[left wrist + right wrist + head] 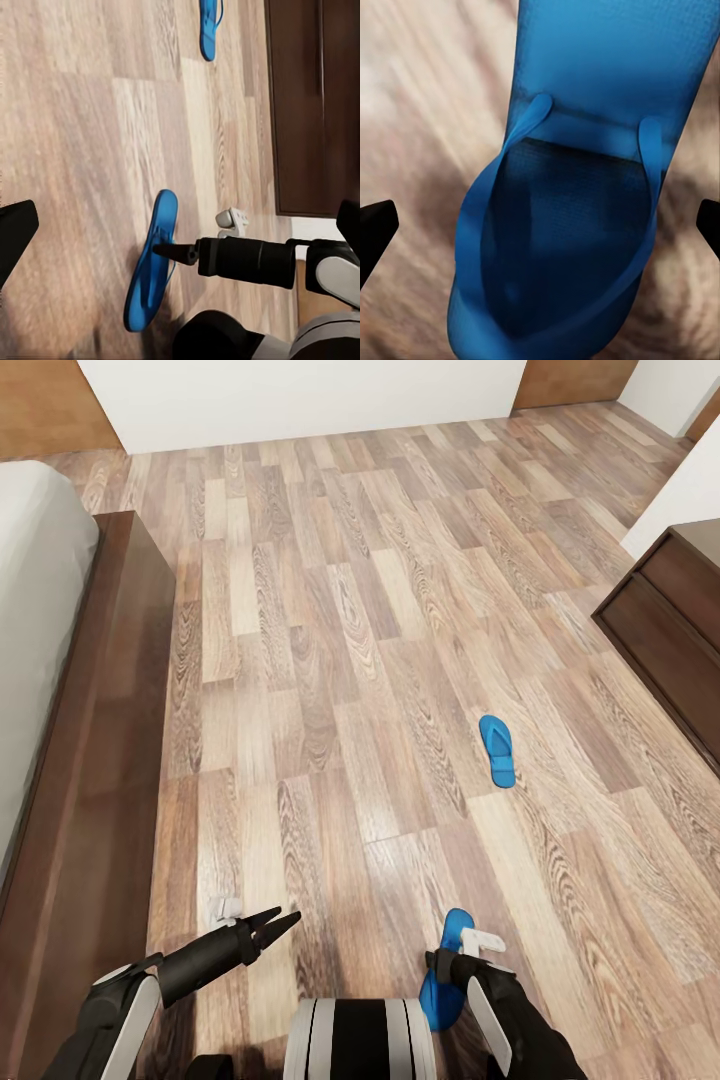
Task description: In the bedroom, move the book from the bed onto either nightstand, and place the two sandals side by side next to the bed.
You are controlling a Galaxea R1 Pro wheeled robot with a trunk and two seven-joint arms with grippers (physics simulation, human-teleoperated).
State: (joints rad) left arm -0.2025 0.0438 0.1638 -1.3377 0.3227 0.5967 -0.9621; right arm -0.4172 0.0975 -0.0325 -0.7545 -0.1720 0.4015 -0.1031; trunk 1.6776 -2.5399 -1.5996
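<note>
With fingers spread wide and nothing gripped, the right end effector (540, 225) is poised over the near sandal (447, 970) — at 6 o'clock from the far sandal (497, 749) — so a shallow closure could pinch straps only.

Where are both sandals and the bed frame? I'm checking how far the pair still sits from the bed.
Far sandal (497, 749), head view, middle of its blue sole.
Near sandal (151, 264), left wrist view, middle of its sole.
Bed frame (90, 790), head view, on its dark wooden side rail.
</note>
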